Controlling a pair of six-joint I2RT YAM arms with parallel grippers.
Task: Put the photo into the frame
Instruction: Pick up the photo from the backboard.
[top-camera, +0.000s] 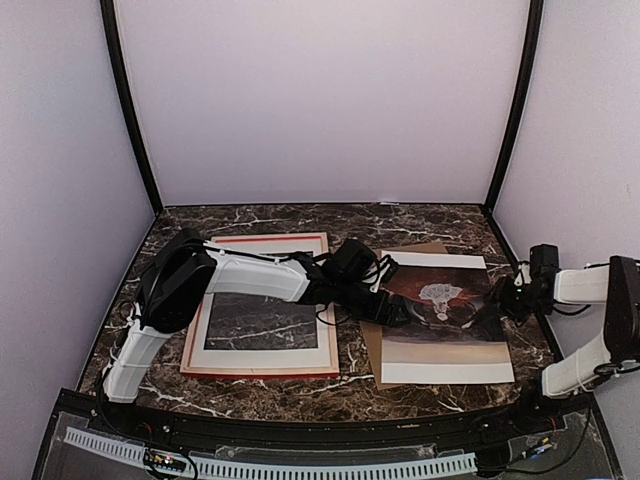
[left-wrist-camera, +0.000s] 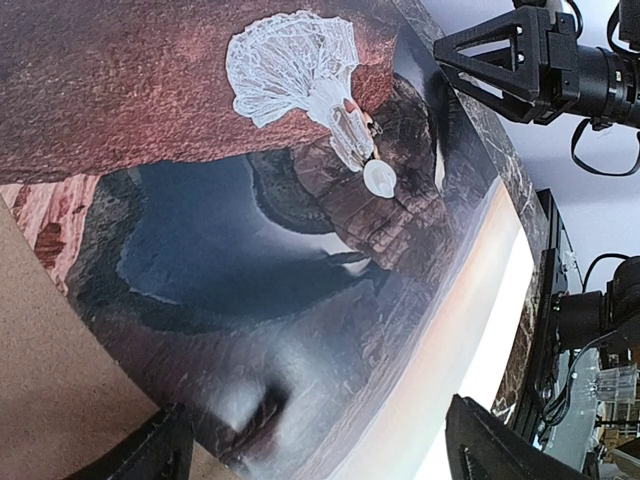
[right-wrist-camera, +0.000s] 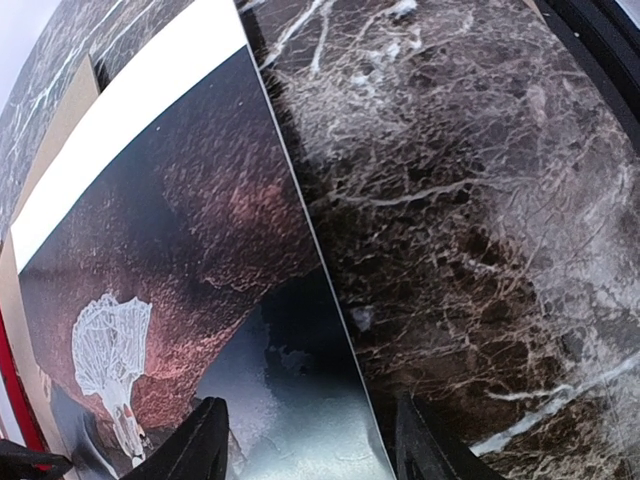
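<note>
Sepia-brown photo (top-camera: 445, 295) with white figure, pale red-edged frame (top-camera: 265, 242), dark white-veined marble table (top-camera: 420, 215).

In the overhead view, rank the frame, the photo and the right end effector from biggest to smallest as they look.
1. The frame, partly covered by the left arm.
2. The photo, only slightly smaller; a close call.
3. The right end effector, clearly smallest.

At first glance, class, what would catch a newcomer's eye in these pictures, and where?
The photo, a dark reddish scene with a pale figure, lies right of centre on a brown board. Left of it lies the red-edged frame on the marbled table, the left arm stretched across it.
</note>
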